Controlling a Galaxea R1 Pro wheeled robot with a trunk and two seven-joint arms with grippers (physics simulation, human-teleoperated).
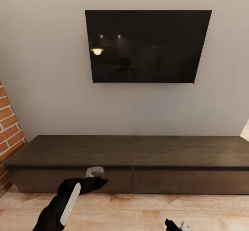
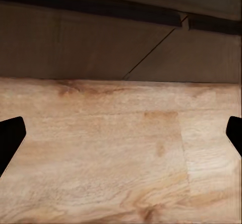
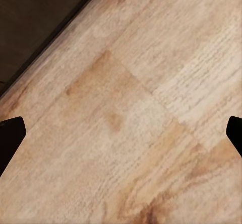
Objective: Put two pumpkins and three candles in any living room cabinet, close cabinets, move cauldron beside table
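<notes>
Pale grey wall point(image 1: 52, 85) rises behind everything, carrying a dark wall-mounted television point(image 1: 147, 46), with brick point(image 1: 8, 127) at one edge. Below runs the cabinet point(image 1: 131, 151), both drawer fronts flush and closed, on light wood flooring point(image 1: 138, 210). Held low before the nearer drawer front, the left gripper point(image 2: 121, 136) has its fingers spread wide and empty; so does the right gripper point(image 3: 121, 136), over bare floor. With no handle to catch, fingertips would likely slip off the drawer's edge.
</notes>
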